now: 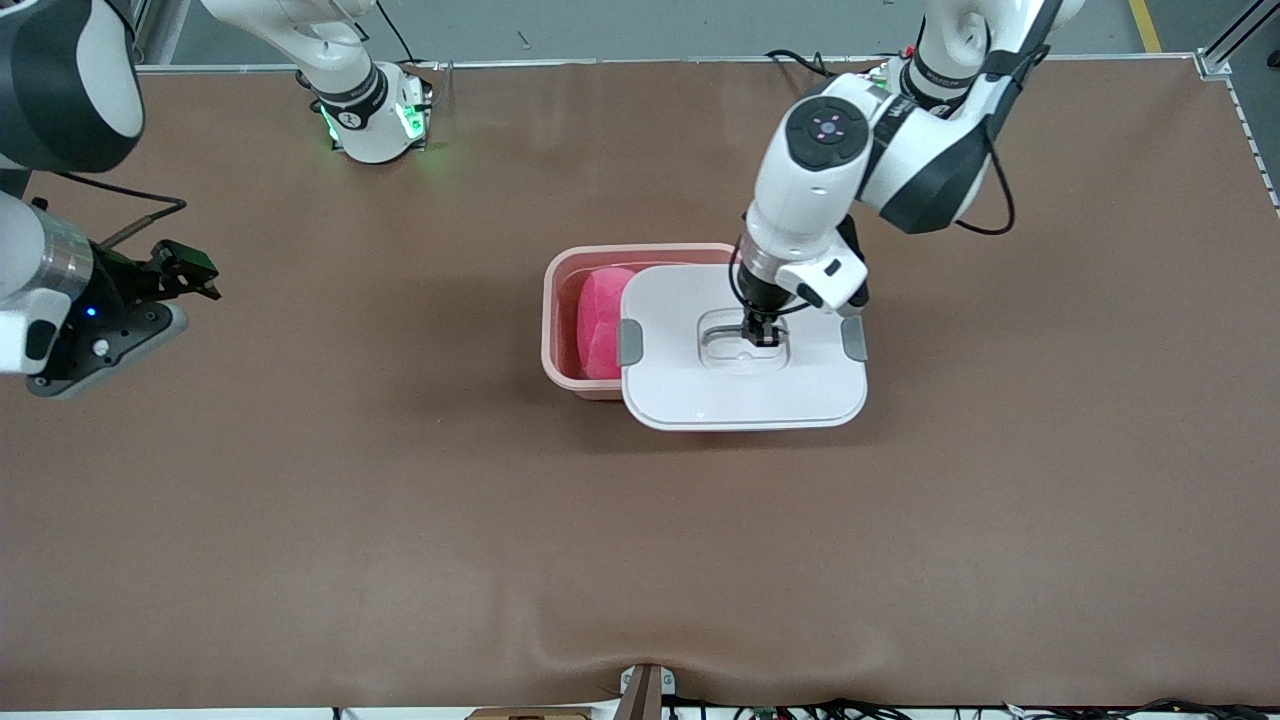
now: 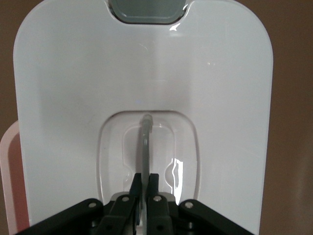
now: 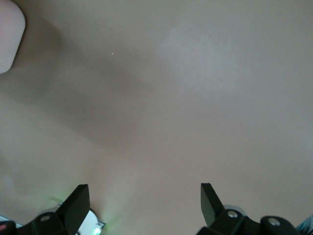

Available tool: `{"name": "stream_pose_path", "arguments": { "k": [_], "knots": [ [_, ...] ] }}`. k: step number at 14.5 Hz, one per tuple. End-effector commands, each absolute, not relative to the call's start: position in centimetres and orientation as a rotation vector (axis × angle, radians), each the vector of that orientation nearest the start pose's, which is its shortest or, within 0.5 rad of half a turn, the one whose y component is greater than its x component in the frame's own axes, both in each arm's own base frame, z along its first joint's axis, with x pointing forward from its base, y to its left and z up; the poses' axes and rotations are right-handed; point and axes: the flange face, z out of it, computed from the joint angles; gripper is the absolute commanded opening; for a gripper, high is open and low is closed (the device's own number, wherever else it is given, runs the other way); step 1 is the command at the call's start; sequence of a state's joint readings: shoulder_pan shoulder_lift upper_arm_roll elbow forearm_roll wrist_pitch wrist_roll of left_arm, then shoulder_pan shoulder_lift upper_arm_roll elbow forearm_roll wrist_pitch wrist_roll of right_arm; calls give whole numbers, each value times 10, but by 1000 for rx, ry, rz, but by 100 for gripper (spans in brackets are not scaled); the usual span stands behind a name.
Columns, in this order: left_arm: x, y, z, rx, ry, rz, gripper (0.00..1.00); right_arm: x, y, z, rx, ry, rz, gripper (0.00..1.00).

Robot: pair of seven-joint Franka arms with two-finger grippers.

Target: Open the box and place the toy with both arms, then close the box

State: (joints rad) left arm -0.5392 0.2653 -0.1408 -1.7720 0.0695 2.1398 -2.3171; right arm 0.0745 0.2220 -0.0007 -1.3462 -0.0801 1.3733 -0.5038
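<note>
- Brown table cover point(image 1: 400, 520) spreads wide, with a small ripple at the edge nearest the front camera.
- A metal bracket point(image 1: 645, 690) sits at that edge.
- Cables point(image 1: 900, 708) trail along it.

Left arm point(image 1: 880, 150): white rounded shell segments, black joint sections, a round dark cap with small pink-lit buttons, a black cable looping along its side, and printed lettering on a black band near the base.

Left gripper point(image 1: 762, 335): black, slim two-finger unit with silver screws on the linkage.

Right arm point(image 1: 45, 200): white and black shells, a metallic silver collar, one blue indicator light, a thin black cable.

Right gripper point(image 3: 144, 200): black fingers; dark green part on the wrist.

Right arm's base point(image 1: 375, 115): white, glowing green.
</note>
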Motion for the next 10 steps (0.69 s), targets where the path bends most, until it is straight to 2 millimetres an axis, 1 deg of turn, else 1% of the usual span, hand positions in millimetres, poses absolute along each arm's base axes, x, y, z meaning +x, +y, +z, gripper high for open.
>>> {"name": "stream_pose_path", "arguments": {
  "k": [1, 2, 3, 4, 5, 6, 7, 8, 10],
  "knots": [
    [505, -421, 418, 2060, 2218, 86, 0, 564, 12, 602, -3085, -675, 278, 100],
    [497, -432, 415, 2080, 2204, 81, 0, 558, 3, 604, -3095, -646, 259, 100],
    [491, -438, 414, 2076, 2209, 78, 0, 551, -8, 604, -3107, -616, 225, 100],
    [490, -441, 416, 2059, 2218, 77, 0, 541, -19, 608, -3128, -561, 171, 100],
    [489, -445, 421, 2047, 2217, 67, 0, 534, -21, 609, -3142, -492, 161, 100],
    [489, -448, 416, 2046, 2224, 58, 0, 531, -15, 611, -3159, -396, 164, 100],
    [482, -460, 414, 2050, 2220, 52, 0, 527, -9, 611, -3169, -317, 185, 100],
    [476, -470, 407, 2051, 2228, 51, 0, 525, -2, 612, -3172, -284, 195, 100],
    [477, -477, 407, 2035, 2235, 49, 0, 512, 10, 622, -3101, -207, 187, 100]
  ]
}}
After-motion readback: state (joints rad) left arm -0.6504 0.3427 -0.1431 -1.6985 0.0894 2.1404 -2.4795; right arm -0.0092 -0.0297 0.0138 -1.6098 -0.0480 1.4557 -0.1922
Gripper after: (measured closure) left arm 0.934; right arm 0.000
